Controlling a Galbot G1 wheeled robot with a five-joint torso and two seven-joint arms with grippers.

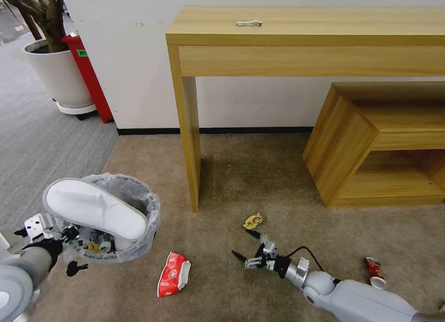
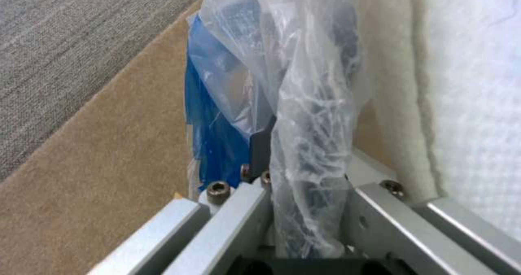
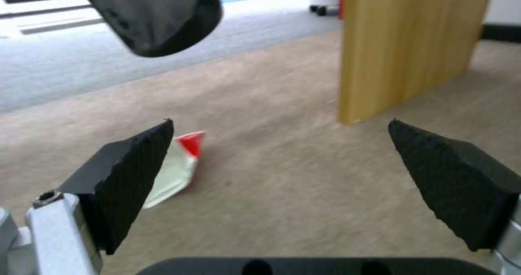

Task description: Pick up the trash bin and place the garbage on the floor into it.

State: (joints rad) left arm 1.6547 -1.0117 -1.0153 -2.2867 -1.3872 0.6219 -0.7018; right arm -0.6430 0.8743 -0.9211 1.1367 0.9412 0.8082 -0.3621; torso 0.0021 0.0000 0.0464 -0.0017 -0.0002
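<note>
The trash bin (image 1: 139,206), lined with a crinkled clear bag, hangs tilted above the carpet at the lower left. My left gripper (image 1: 72,248) is shut on its near rim. A white slipper (image 1: 95,208) lies across its mouth. The left wrist view shows the bin's bagged wall (image 2: 304,104) clamped in the gripper (image 2: 304,177), with the slipper (image 2: 472,104) beside it. My right gripper (image 1: 242,243) is open, low over the floor (image 1: 259,173). A red-white carton (image 1: 173,274) lies to its left and shows ahead of the open right gripper (image 3: 279,122) as a red-white carton (image 3: 179,165).
A yellow wrapper (image 1: 253,220) lies just beyond the right gripper, and a red can (image 1: 374,271) lies by the right forearm. A wooden table leg (image 1: 190,141) stands behind, with a low wooden shelf (image 1: 371,146) to the right. Grey carpet, a potted plant (image 1: 55,67) and a red object are at the far left.
</note>
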